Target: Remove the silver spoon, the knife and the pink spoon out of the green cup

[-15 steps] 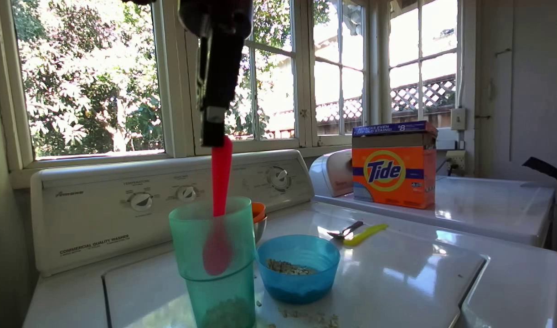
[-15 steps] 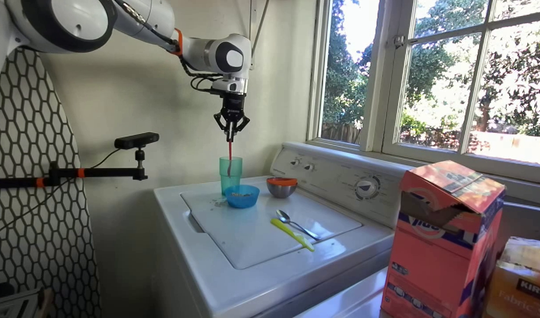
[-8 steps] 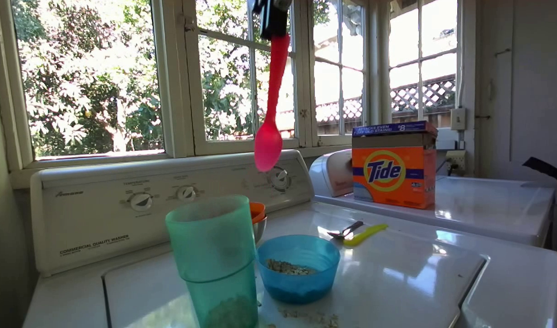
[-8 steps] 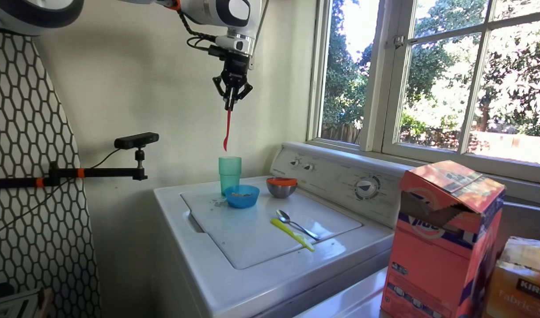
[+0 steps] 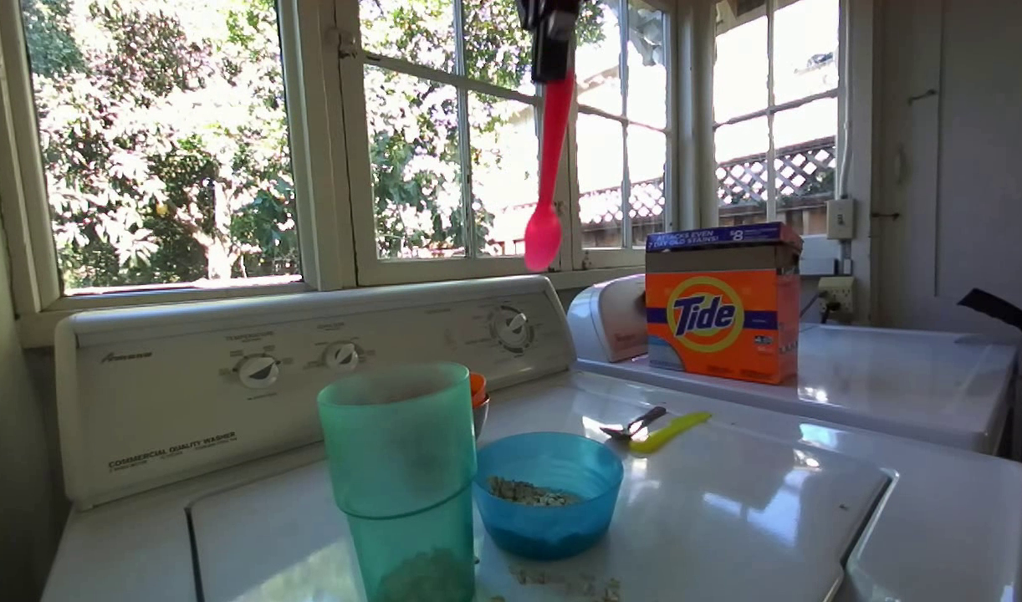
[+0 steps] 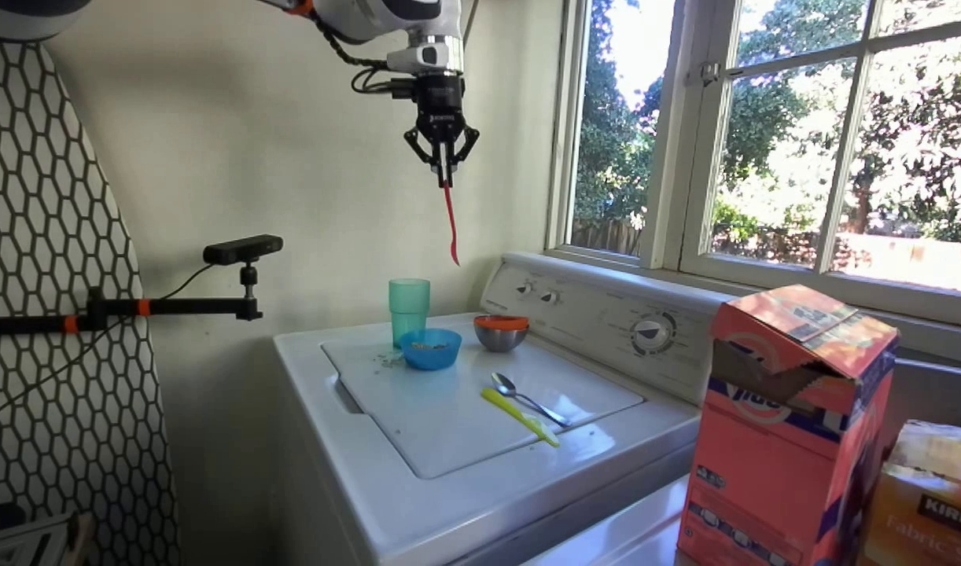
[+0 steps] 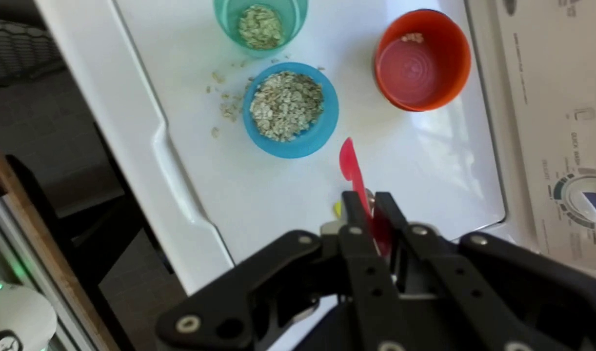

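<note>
One gripper (image 6: pixel 446 185) is pinching the pink plastic spoon (image 5: pixel 551 163) by its handle end, and in both exterior views we are seeing that spoon hanging bowl-down in the air at one o'clock from the translucent green tumbler (image 6: pixel 409 305). Taking the blue bowl (image 6: pixel 431 361) as our dial's centre in an exterior view, we are finding the tumbler standing just beside it at eleven, an orange-topped metallic bowl (image 6: pixel 501 339) sitting near three, and the silver spoon (image 6: pixel 532 402) and yellow-green plastic knife (image 6: pixel 517 415) lying side by side toward four on the washer lid (image 6: pixel 433 432).
</note>
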`<state>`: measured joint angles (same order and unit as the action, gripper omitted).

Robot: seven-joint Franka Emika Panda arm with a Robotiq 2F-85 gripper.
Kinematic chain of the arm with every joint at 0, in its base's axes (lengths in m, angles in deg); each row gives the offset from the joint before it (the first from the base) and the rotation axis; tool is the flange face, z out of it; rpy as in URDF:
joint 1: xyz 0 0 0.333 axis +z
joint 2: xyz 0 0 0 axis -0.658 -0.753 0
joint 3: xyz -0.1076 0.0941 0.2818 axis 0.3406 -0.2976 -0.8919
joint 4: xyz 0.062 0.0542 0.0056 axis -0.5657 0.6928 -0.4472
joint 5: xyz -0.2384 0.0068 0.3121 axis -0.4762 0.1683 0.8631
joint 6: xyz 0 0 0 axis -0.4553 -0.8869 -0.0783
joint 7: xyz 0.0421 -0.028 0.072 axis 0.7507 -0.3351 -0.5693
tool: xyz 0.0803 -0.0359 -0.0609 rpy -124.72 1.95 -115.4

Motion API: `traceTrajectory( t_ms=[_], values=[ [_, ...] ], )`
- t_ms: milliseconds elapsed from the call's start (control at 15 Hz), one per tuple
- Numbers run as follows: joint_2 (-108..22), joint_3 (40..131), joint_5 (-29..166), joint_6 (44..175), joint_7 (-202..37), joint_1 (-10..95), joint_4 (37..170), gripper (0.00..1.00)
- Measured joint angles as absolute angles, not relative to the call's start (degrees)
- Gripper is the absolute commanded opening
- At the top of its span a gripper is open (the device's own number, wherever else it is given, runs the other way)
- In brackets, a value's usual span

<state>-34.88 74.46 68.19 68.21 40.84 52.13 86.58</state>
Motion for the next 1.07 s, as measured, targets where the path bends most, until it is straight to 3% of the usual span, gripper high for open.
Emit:
traceTrajectory(
  t_ms=[267, 600, 933, 1067],
  values=[
    [-36.91, 74.34, 60.47, 84.00, 54.75, 54.25, 98.81, 0.03],
    [-39.40, 77.08, 49.22, 93.67, 69.70, 54.50, 108.98, 0.03],
    [-39.52, 93.99, 44.45, 93.77, 67.82, 60.46, 108.26, 0.03],
    [-40.39, 96.68, 42.68, 93.69, 68.89, 61.67, 108.31, 0.03]
  ],
)
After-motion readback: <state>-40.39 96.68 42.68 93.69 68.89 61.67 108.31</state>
